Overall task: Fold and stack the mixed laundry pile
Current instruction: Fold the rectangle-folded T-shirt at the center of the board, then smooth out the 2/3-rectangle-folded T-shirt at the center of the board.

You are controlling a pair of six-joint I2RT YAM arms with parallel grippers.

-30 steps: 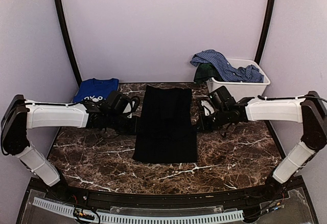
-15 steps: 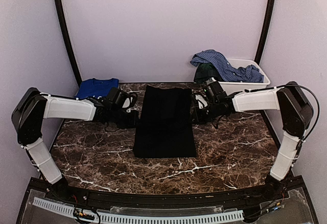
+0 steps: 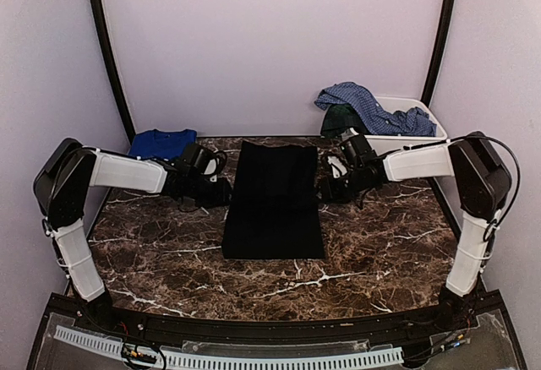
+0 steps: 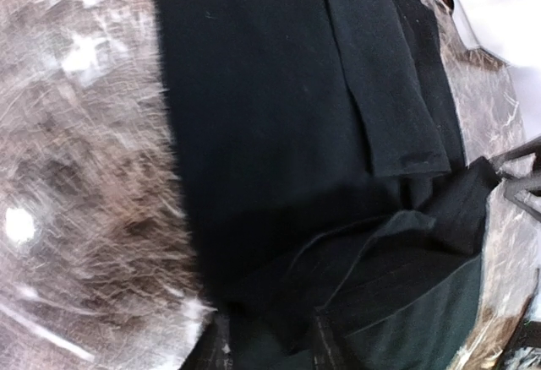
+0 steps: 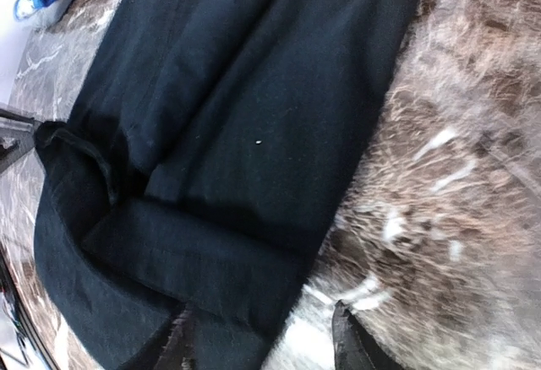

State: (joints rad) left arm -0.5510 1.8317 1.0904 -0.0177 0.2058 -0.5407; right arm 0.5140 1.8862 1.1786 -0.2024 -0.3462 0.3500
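Observation:
A large black garment (image 3: 273,201) lies folded into a long strip in the middle of the marble table (image 3: 380,252). My left gripper (image 3: 220,193) sits low at its left edge about halfway along, and my right gripper (image 3: 327,188) at its right edge opposite. In the left wrist view the left gripper (image 4: 272,346) has its fingers apart over rumpled black cloth (image 4: 279,133). The right gripper (image 5: 266,345) is open in its own view, one finger over the black cloth (image 5: 245,116) and one over bare marble. A royal-blue tee (image 3: 162,144) lies folded at the back left.
A white bin (image 3: 406,138) stands at the back right, with a blue checked shirt (image 3: 363,104) and a dark green plaid piece (image 3: 340,121) draped over its rim. Curved dark posts and lilac walls close in the back and sides.
Both grippers went from shut to open at the garment's side edges, letting go of the cloth. Both arms drew back toward the far side and the garment slid slightly that way.

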